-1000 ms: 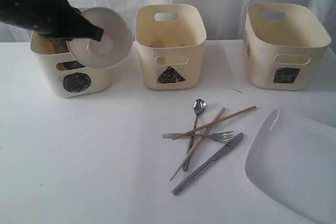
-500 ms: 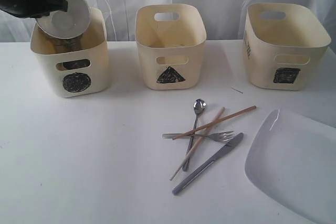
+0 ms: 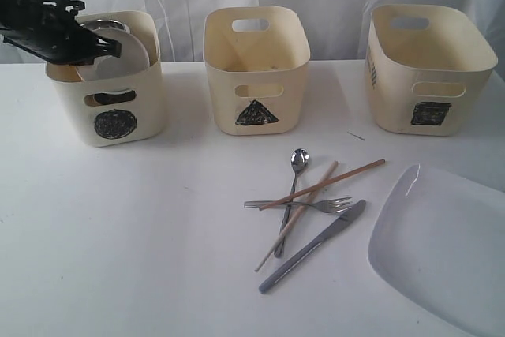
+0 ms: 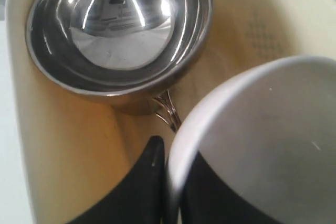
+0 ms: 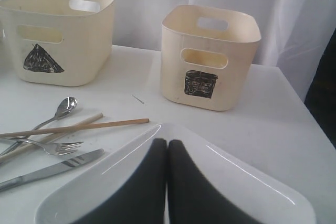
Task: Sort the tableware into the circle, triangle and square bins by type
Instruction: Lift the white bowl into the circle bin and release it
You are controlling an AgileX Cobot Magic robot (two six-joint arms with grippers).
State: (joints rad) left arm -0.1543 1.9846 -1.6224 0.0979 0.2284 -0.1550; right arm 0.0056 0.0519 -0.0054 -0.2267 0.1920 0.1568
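At the far left corner of the counter, the left end effector (image 4: 173, 192) is pinching the rim of the small white bowl (image 3: 117, 58), one finger (image 4: 151, 157) outside the wall and the other inside. It is holding the bowl tilted on edge, partly sunk below the rim of the circle bin (image 3: 146, 108). The bin floor is lying directly under the bowl, so the release is probably turning on clearance downward. This arm is by far the nearer.

The left wrist view is showing what the exterior view is largely hiding. A steel bowl (image 4: 121, 30) is already occupying much of the bin, just beside the white bowl, with a wire handle (image 4: 167, 113) peeking from beneath it.

Moving right, the triangle bin (image 3: 256, 76) and square bin (image 3: 426, 76) are standing along the far edge. The spoon (image 3: 298, 162), fork (image 3: 316, 205), knife (image 3: 316, 246) and chopsticks (image 3: 323, 183) are lying crossed near the middle.

Only the right wrist view is showing the right end effector (image 5: 167, 182), fingers pressed together and empty, hanging over the large white plate (image 3: 442, 258) at the near right corner.
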